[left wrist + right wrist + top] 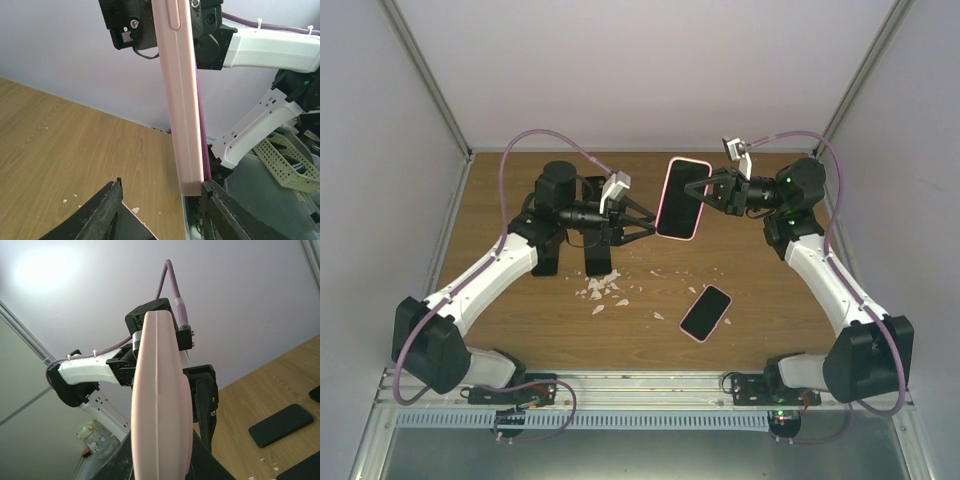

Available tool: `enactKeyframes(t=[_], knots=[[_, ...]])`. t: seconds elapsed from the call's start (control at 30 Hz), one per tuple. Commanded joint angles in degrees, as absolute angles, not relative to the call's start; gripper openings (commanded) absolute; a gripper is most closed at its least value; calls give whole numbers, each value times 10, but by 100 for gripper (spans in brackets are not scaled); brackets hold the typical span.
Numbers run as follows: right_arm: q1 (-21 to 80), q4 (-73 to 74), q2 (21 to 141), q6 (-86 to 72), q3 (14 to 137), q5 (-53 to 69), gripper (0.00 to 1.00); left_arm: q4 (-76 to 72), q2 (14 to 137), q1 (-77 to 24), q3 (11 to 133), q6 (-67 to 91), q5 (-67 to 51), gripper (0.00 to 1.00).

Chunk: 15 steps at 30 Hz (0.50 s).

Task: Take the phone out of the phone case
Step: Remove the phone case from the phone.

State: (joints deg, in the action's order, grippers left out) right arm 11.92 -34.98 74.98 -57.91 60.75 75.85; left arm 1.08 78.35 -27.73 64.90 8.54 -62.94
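1. Phone case [182, 110], pink, hung in the air between both arms above the table [520, 310], the dark phone [683, 197] inside it.
2. Right gripper [712, 190] was pinched tight on its edge.
3. Left gripper [650, 222] stood with jaws apart around the case's end.

Phone [683, 197], dark screen, seated in a pale pink phone case [182, 125] with rounded corners and a raised side-button strip. Held in the air above the tabletop [760, 330] at far centre, screen showing in the top view, slightly tilted. The right claw [712, 190] pinches its right edge.
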Motion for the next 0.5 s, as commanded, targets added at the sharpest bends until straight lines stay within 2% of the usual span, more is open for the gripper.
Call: enactKeyframes(t=[0.0,0.23,0.47], knots=[[118,-377,744,-592,626,749,1,-14,792,-283,654,88,-601,43],[117,-424,743,-631,615,752,1,-5,798,-282,651,79,-573,39],[118,-529,744,-710,594,758,0,19,810,-277,650,75,-511,30]])
